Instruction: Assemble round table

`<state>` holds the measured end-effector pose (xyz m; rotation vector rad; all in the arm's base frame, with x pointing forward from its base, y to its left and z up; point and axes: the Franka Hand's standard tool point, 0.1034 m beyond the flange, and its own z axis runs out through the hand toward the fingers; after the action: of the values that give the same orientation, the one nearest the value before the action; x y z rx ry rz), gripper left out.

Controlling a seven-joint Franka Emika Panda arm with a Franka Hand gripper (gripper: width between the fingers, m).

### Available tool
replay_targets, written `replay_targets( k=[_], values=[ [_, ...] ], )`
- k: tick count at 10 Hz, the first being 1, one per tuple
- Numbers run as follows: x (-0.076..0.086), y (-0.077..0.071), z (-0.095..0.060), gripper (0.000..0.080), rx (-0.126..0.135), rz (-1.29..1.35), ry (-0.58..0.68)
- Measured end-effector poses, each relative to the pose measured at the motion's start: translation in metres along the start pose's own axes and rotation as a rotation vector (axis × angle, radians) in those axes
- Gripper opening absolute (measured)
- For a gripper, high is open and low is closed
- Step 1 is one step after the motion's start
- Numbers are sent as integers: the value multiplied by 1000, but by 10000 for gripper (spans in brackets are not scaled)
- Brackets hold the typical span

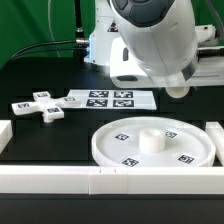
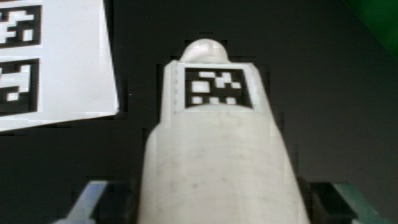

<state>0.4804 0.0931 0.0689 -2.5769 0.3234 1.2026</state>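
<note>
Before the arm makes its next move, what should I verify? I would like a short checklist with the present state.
1. The gripper closed on the white plastic cylinder leg: ok.
2. The large white rimmed round disc lying flat, centre hub uncovered: ok.
3. The white cross-shaped foot apart from the disc: ok.
4. The leg aligned over the disc's hub: not yet.
5. The leg apart from the marker board: ok.
</note>
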Motion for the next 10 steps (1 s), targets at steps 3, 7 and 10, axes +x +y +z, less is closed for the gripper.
replay_targets(
  k=[3, 7, 10],
  values=[
    [0, -4, -32, 409, -6, -59, 231],
    [1, -8, -55, 409, 9, -62, 503],
    [7, -4, -60, 409, -23, -113, 714]
  ],
)
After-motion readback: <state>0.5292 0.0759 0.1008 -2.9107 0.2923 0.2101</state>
